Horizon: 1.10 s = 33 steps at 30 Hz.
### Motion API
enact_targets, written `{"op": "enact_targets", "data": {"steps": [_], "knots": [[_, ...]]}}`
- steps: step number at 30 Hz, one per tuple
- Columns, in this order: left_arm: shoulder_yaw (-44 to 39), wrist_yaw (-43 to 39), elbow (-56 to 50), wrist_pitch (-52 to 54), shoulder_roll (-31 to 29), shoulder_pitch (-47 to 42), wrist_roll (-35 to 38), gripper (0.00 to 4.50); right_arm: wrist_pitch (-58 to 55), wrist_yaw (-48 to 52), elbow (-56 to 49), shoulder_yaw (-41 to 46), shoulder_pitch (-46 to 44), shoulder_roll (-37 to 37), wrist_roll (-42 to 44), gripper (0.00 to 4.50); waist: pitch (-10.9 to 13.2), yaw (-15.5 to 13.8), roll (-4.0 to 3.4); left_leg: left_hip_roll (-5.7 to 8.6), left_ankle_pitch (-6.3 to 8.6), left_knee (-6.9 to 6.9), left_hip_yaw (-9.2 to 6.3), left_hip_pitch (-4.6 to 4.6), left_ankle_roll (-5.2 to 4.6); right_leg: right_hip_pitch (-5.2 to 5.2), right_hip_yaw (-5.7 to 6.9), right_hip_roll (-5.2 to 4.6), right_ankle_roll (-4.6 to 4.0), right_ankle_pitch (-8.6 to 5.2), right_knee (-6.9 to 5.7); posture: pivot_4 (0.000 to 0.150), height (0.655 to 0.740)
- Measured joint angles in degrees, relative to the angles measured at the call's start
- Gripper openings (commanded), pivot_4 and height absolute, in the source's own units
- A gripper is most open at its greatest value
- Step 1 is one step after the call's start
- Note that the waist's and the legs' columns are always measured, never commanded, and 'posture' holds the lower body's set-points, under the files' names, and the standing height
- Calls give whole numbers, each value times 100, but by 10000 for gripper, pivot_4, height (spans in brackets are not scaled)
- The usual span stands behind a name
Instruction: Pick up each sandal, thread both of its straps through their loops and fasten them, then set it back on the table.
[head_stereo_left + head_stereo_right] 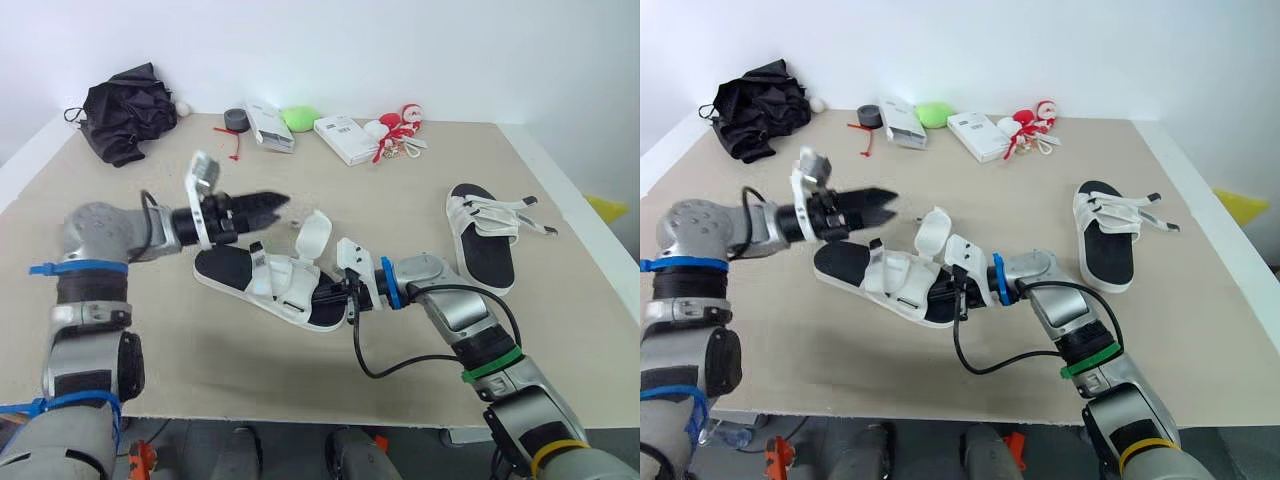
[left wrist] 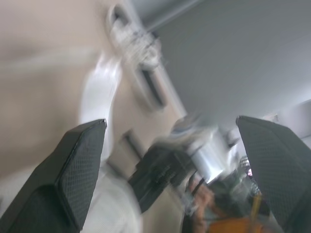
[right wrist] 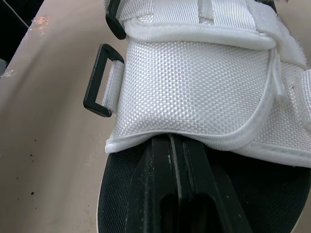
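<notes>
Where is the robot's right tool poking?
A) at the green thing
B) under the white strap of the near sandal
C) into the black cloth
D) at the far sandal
B: the right tool sits tucked under the white strap of the near sandal, over its black footbed.

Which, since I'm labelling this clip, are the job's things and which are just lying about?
Job in hand:
near sandal
far sandal
left gripper, open above the near sandal
right gripper, slid under its strap

Lying about, at the table's far edge:
black cloth bundle
grey tape roll
white box
second white box
green lump
red-and-white toy
</notes>
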<state>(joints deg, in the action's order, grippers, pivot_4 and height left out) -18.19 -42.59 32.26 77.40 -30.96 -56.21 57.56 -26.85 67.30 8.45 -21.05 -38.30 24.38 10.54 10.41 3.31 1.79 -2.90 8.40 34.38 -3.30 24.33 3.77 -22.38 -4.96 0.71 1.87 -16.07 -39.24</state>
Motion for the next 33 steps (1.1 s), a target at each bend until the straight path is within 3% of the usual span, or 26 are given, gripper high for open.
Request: {"op": "enact_targets", "data": {"steps": [6,11,33], "knots": [[-668,575,652,30,-347,17,-147,44050,3,-4,13,6,5,3,-1,0,-3,20,5,1,1,0,-1,0,2,4,2,-4,4,-2,2,1500,7380],[-897,965,789,126,-399,619,-347,44050,3,-14,18,-2,5,-54,-1,0,-3,76,4,0,1,-5,-4,-2,2,4,5,-4,3,-2,2,1500,7380],[-841,1312,-208,1054,743,958,-337,44050,-4,-91,-10,26,56,-40,-11,0,-12,84,13,11,-12,-4,-9,-7,25,16,7,-14,12,4,3,1500,7380]]}}
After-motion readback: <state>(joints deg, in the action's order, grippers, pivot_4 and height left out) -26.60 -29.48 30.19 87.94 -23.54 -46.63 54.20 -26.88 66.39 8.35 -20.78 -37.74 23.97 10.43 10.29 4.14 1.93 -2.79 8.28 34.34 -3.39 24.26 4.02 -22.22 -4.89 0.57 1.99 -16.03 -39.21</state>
